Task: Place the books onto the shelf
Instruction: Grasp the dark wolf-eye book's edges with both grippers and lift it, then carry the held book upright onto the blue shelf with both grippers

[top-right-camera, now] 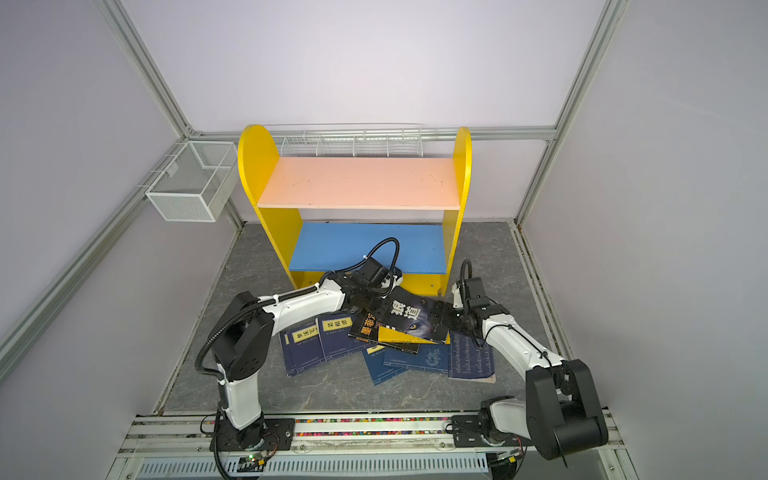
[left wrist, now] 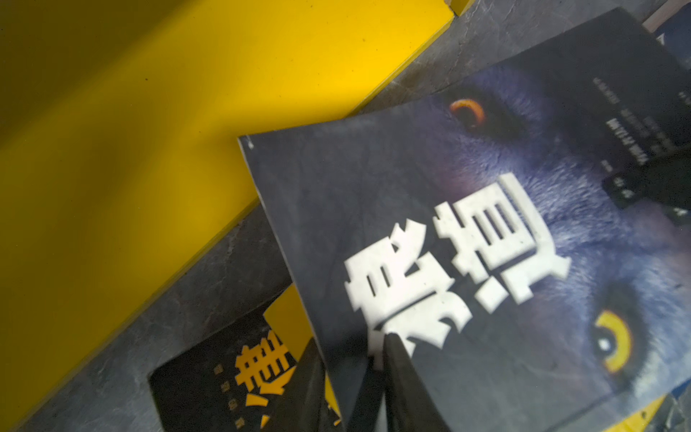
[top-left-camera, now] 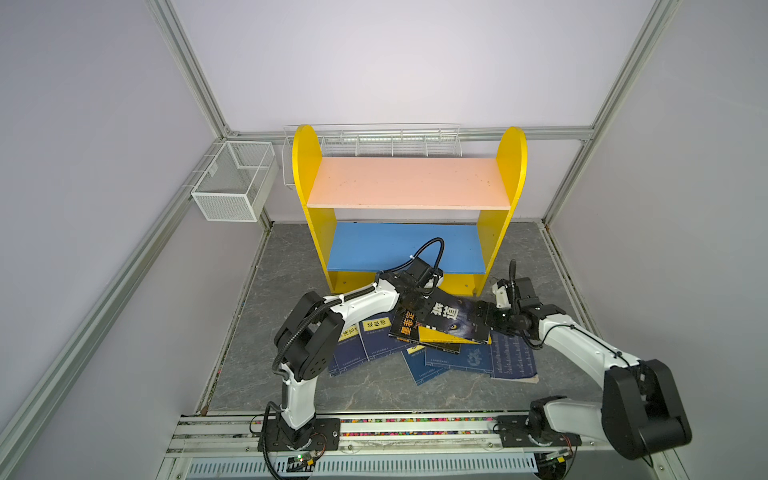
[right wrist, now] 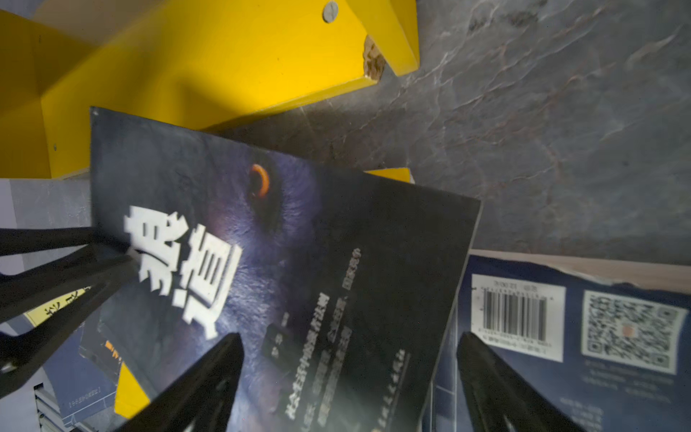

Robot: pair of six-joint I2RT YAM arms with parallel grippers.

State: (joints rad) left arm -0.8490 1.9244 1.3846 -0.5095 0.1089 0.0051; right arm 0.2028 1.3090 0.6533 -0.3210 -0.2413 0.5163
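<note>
Books are all in a messy pile on the grey tabletop (top-left-camera: 374, 386), right in front of the shelf (top-left-camera: 307, 174). The navy books (top-left-camera: 376, 336) are fanned out flat at the bottom. A yellow book (top-left-camera: 436, 335) and an orange-title black book (top-left-camera: 406, 326) sit on those, and the wolf book (top-left-camera: 451, 318) (black cover, big white title, 2 yellow eyes) is on top of everything.

The left gripper (top-left-camera: 411, 302) is clamped on the wolf book's edge. In the left wrist view 1 of its fingers (left wrist: 398, 374) presses on the cover and the other dark one sits under the edge. That corner of the book ends up just beside the shelf's yellow base. Can't really tell whether the book is off the pile or just tipped.

The right gripper (right wrist: 349, 336) is at the opposite edge of the same book with its fingers (right wrist: 209, 381) spread wide, not holding anything. 1 hangs over the wolf cover, the other over the barcode book (right wrist: 561, 336) next to it.

On the shelf, the pink board (top-left-camera: 409, 183) is up top and the blue board (top-left-camera: 405, 247) is below. A white mesh basket (top-left-camera: 232, 183) hangs on the frame to its left, and a long wire rack (top-left-camera: 374, 141) runs behind it.
</note>
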